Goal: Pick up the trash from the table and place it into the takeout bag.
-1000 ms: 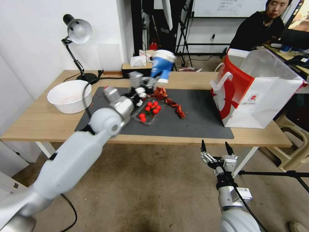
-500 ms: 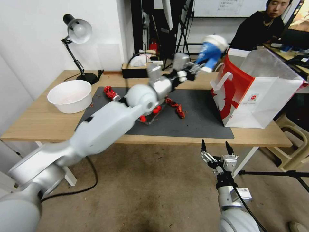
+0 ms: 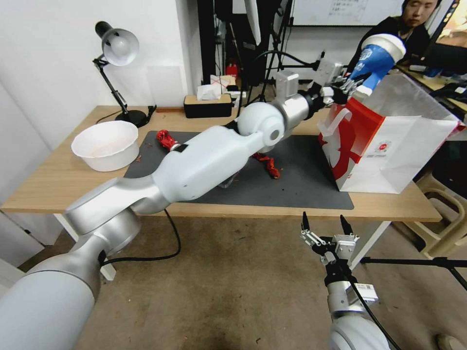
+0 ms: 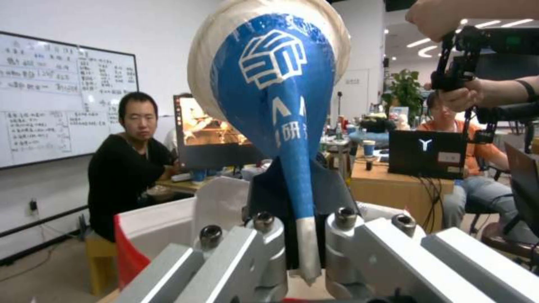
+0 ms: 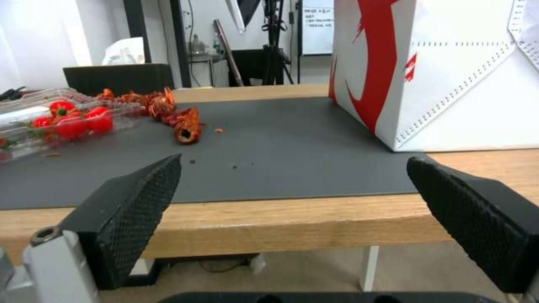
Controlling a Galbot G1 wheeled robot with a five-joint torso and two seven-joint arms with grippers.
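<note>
Swung L arm further right since 0.5 s ago: reached across the counter (image 3: 63, 187), carried the blue paper cup (image 3: 375, 59) from left of the bag to above the open top of the takeout bag (image 3: 389, 146). R arm unchanged.

Counter: long light-wood top w/ dark grey mat (image 3: 301, 184) in the middle. Takeout bag stood upright at the mat's right end, white w/ red panels, flat white handle on the side facing the arm, mouth open. Also seen close in right wrist view (image 5: 449, 75), resting partly on mat, partly on bare wood.

L arm stretched diagonally from lower left over the mat. Left gripper (image 3: 346, 87) held up just over the bag's upper left rim, fingers (image 4: 264, 235) clamped on the cup's lower end; cup squashed flat there, tilted, wide white rim pointing up and away (image 4: 269, 84).

White basin (image 3: 104, 145) at the counter's left, off the mat. Desk lamp (image 3: 116, 48) behind it.

Clear tray of red fruit (image 5: 62, 118) on the mat, mostly hidden by the arm in head view. Red shell scraps (image 3: 267, 165) strewn mid-mat; another red piece (image 3: 166, 139) near the mat's far left corner.

Right gripper (image 3: 326, 228) parked low, in front of the counter edge, fingers (image 5: 134, 202) spread wide, holding nothing.
</note>
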